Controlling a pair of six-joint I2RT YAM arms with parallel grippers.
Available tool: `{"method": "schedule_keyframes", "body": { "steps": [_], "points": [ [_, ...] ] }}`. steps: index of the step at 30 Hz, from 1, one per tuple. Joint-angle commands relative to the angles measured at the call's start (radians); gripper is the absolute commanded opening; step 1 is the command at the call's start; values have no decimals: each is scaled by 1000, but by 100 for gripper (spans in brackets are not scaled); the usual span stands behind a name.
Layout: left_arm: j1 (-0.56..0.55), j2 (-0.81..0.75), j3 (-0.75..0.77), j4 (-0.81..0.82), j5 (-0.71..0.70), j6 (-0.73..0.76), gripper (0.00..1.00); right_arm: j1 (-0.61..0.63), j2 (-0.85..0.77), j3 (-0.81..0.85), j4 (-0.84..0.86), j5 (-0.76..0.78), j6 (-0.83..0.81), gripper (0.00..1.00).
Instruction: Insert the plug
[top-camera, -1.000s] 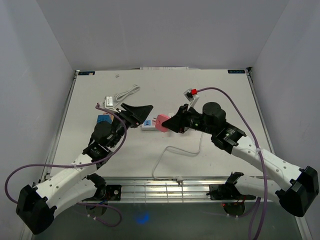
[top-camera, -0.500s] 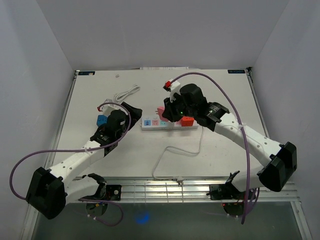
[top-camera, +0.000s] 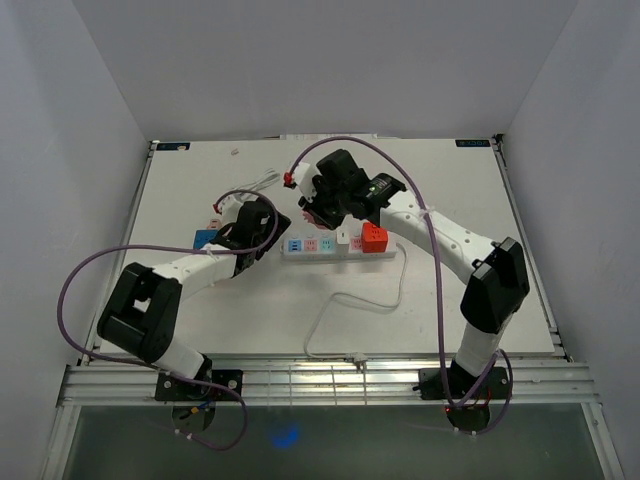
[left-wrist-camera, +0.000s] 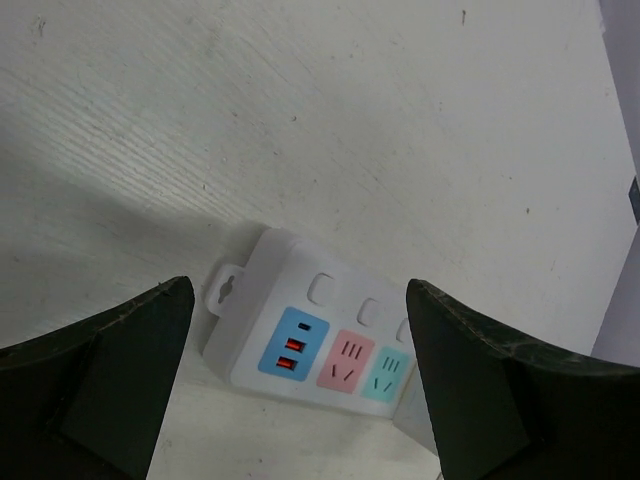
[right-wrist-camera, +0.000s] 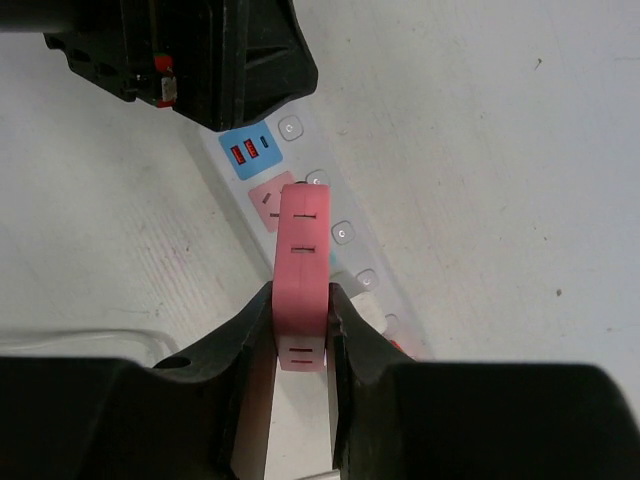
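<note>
We are holding the pink plug (right-wrist-camera: 303, 230) in our right tool (right-wrist-camera: 300, 295). The two fingers are clamped on the plug's sides. The plug is hanging in the air well above the strip (right-wrist-camera: 345, 235), over its left part and near the pink socket (right-wrist-camera: 268, 197). The strip is lying flat on the bench (top-camera: 450, 200), about in the middle.

Our left tool (left-wrist-camera: 298, 300) is wide apart and is holding nothing. It is sitting at the left end of the strip, with that end showing between its fingers. We cannot tell if it is touching the strip. A red plug (top-camera: 375, 239) is sitting in the strip toward the right end.

We think we are doing the lining-up step. The plug is picked up but not yet in. Next we are going to need to bring its pins right over the holes of a free socket. Then we must hold the plug straight and push down. We cannot see the pins from here, so we cannot tell how well they are lining up. The left tool may need to hold the strip so it is not sliding.
</note>
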Motion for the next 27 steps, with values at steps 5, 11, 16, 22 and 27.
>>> {"method": "schedule_keyframes", "body": {
  "steps": [5, 11, 16, 22, 27],
  "points": [
    [27, 130, 87, 25, 37, -14, 94, 4, 97, 112, -123, -3, -207, 8],
    [33, 222, 113, 54, 84, -16, 85, 3, 143, 123, -190, 83, -273, 8],
    [33, 268, 98, 151, 170, 6, 68, 1, 128, 123, -190, 82, -272, 10],
    [32, 288, 54, 272, 258, 44, 53, -13, 98, 110, -216, 122, -286, 12],
    [26, 268, -3, 353, 345, 49, 36, -20, 62, 97, -216, 77, -279, 11]
  ]
}}
